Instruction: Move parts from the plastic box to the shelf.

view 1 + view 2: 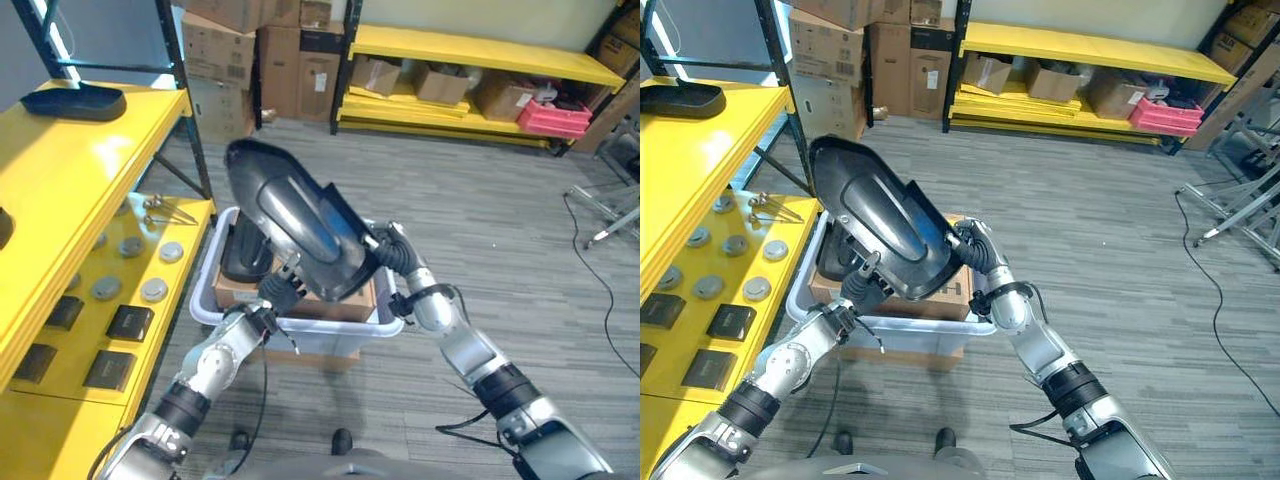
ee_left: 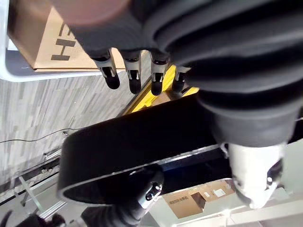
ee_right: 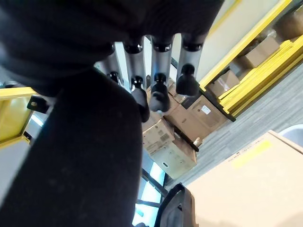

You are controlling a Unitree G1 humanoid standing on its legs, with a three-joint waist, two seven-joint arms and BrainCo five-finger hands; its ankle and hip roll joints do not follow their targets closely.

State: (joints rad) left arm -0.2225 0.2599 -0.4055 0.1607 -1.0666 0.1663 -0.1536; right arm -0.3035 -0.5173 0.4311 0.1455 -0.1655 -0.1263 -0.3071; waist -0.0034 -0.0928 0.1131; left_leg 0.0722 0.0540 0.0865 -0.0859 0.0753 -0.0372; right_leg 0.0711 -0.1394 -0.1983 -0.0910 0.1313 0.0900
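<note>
A large black moulded part (image 1: 295, 220) is tilted in the air above the white plastic box (image 1: 300, 332). My left hand (image 1: 277, 293) is under its lower edge with straight fingers (image 2: 133, 75); the part's rim (image 2: 142, 146) runs between them and the thumb (image 2: 255, 182). From the right, my right hand (image 1: 384, 248) grips the part's right edge, its fingers (image 3: 156, 90) laid over the rim. In the box lie another black part (image 1: 243, 255) and a brown carton (image 1: 345, 300). On the left is the yellow shelf (image 1: 60, 190), a black part (image 1: 75, 100) on its top level.
The shelf's lower level (image 1: 185, 215) holds round grey discs (image 1: 153, 290), flat black squares (image 1: 130, 322) and a metal tool (image 1: 165, 208). Stacked cardboard boxes (image 1: 260, 60) and a second yellow rack (image 1: 470, 50) with a pink crate (image 1: 553, 118) stand at the back. A metal frame (image 1: 615, 215) is on the floor, right.
</note>
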